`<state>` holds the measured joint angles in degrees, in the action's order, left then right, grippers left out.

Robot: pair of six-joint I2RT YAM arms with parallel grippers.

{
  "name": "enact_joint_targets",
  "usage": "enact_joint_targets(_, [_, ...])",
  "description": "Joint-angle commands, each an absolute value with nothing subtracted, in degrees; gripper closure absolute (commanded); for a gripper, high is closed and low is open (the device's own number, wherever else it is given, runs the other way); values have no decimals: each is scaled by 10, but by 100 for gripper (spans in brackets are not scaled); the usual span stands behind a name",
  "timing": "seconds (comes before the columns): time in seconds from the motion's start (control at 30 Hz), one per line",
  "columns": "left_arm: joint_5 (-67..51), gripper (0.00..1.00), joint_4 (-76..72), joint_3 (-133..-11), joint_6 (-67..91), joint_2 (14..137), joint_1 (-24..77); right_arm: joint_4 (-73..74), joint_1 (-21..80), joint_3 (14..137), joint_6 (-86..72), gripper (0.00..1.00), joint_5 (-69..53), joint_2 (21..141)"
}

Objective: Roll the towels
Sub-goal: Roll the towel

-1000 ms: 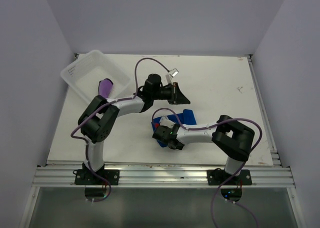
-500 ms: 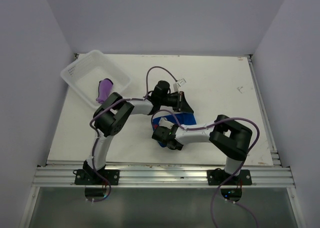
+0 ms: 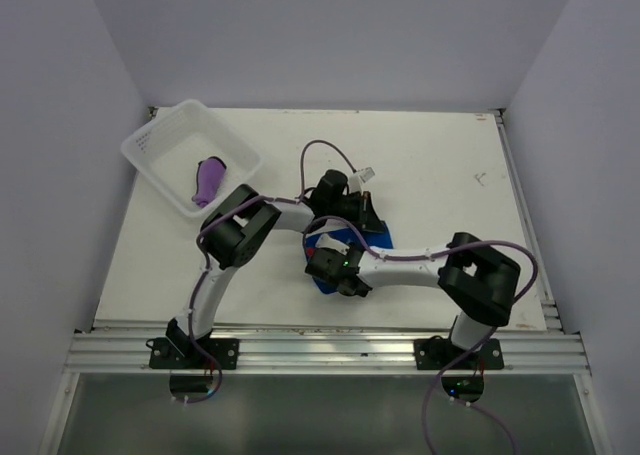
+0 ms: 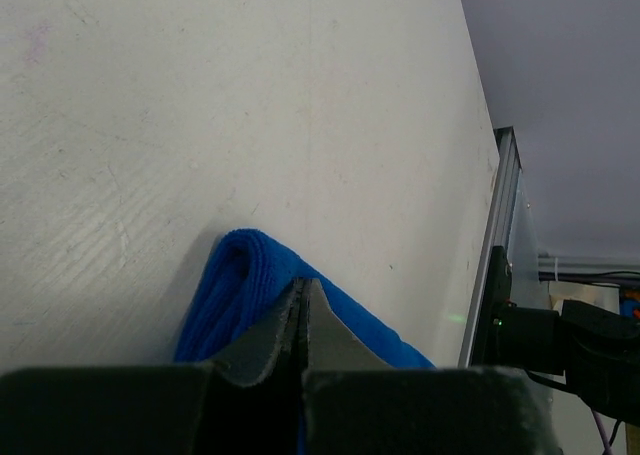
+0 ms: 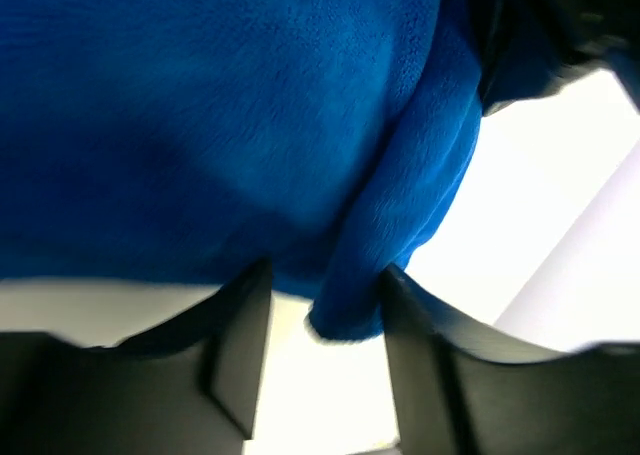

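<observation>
The royal blue towel (image 3: 380, 238) lies bunched at the middle of the table, largely covered by both grippers. My left gripper (image 3: 368, 219) is shut, and its closed tips (image 4: 303, 287) rest against the far rolled edge of the blue towel (image 4: 228, 275). My right gripper (image 3: 330, 275) is at the towel's near side and stands open (image 5: 327, 271). A hanging fold of the blue towel (image 5: 200, 125) sits loose between its fingers (image 5: 240, 345). The purple towel (image 3: 209, 178) lies rolled inside the white basket (image 3: 160, 140).
The white basket stands at the table's back left corner. The left arm's cable (image 3: 325, 150) loops above the towel. A metal rail (image 3: 320, 350) runs along the near edge, and walls close in the sides.
My right gripper has opened and let go of the blue towel's fold. The left arm has come down until its shut tips reached the blue towel.
</observation>
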<state>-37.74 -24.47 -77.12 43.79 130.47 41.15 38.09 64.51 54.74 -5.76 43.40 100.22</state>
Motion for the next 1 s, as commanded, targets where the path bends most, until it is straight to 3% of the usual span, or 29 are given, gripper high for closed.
enact_joint_targets(0.0, [-308,100,-227,-739,403,1301,410,403,654,567,-92,48,333,901])
enact_joint_targets(0.2, [-299,100,-276,-688,427,1287,411,446,655,543,-175,40,253,742])
enact_joint_targets(0.33, [-299,100,-296,-672,433,1281,411,442,645,514,-245,36,286,624])
enact_joint_targets(0.43, [-297,100,-306,-660,432,1265,411,381,585,477,-304,43,246,560])
enact_joint_targets(0.53, [-294,100,-308,-651,426,1255,413,347,490,439,-337,43,187,542])
enact_joint_targets(0.7, [-293,100,-319,-634,425,1249,417,244,341,367,-373,32,64,562])
enact_joint_targets(0.77, [-290,100,-324,-624,424,1245,418,183,311,341,-387,30,-12,579])
enact_joint_targets(0.97, [-296,100,-333,-612,425,1240,419,93,265,287,-413,27,-56,621])
